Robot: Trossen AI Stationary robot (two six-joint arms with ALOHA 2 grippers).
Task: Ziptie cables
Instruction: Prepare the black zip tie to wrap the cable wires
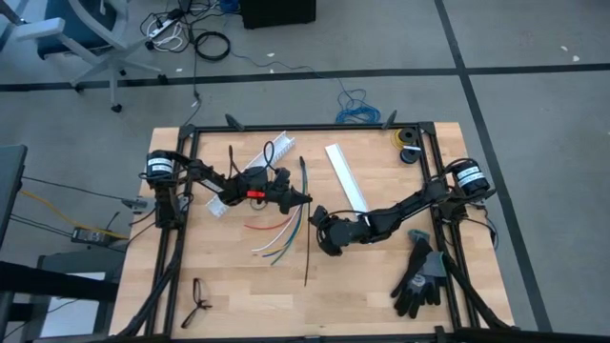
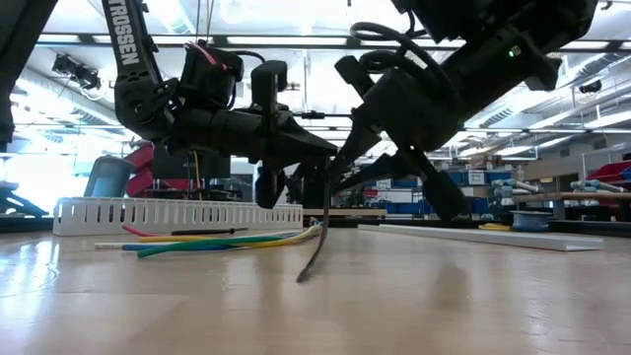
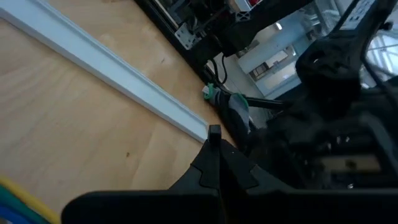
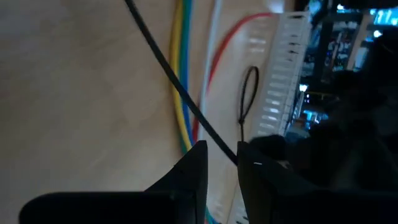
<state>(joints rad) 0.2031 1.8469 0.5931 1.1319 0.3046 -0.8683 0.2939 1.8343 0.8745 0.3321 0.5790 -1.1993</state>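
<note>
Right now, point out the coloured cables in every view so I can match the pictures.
High view: cables fanned out mid-table, between the arms.
Low view: lying flat, left of centre.
Left wrist view: only a yellow and blue sliver at the corner.
Right wrist view: running along the board.
Landmark: white slotted channel beside them; absent from the left wrist view.

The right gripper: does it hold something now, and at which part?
The right gripper holds nothing; it is part open beside a thin black zip tie that runs over the cables.

Wooden table (image 1: 372, 286), cables (image 1: 276, 238), gloves (image 1: 420, 276), channels (image 1: 346, 177)
</note>
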